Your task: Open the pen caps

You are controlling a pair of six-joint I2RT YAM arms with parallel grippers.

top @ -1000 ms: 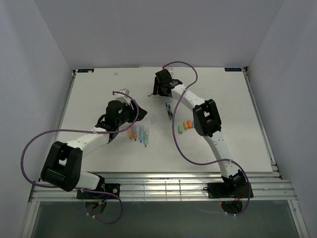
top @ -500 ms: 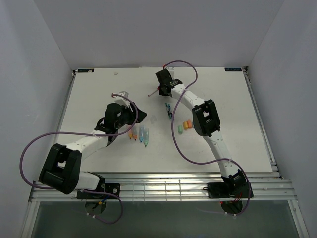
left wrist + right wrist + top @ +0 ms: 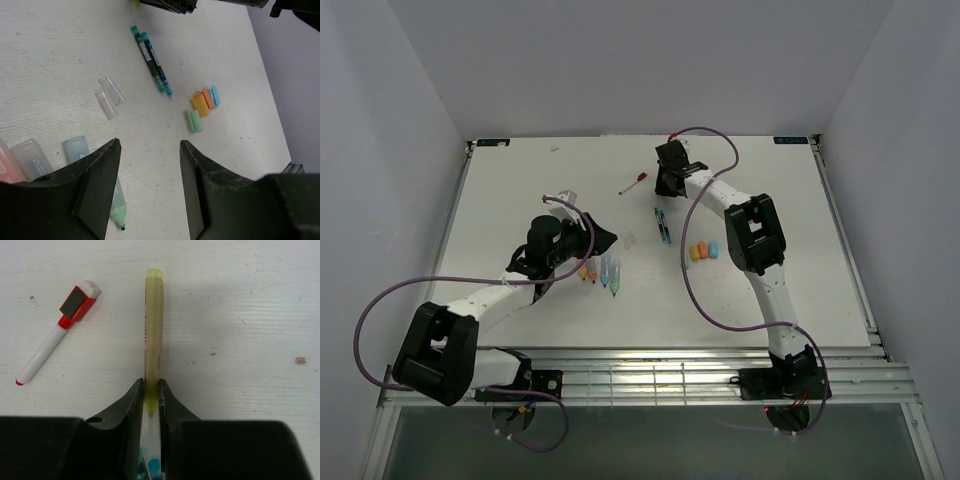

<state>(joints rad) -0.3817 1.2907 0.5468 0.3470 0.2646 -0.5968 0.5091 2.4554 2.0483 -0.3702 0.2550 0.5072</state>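
pen caps [image 3: 202,106] first: orange, blue and pale green ones lie loose in a tight cluster on the table [image 3: 500,200], at about 4 o'clock from the two teal pens [image 3: 662,225] in the top view. right gripper [image 3: 151,392] is clamped on a yellow pen [image 3: 153,325] that points to 12 o'clock from its jaws. a white marker [image 3: 42,352] with its red cap [image 3: 77,302] on lies at 10 o'clock. left gripper [image 3: 149,144] hangs open over the table with nothing between its fingers — highlighters [image 3: 30,157] just beside it at 9 o'clock.
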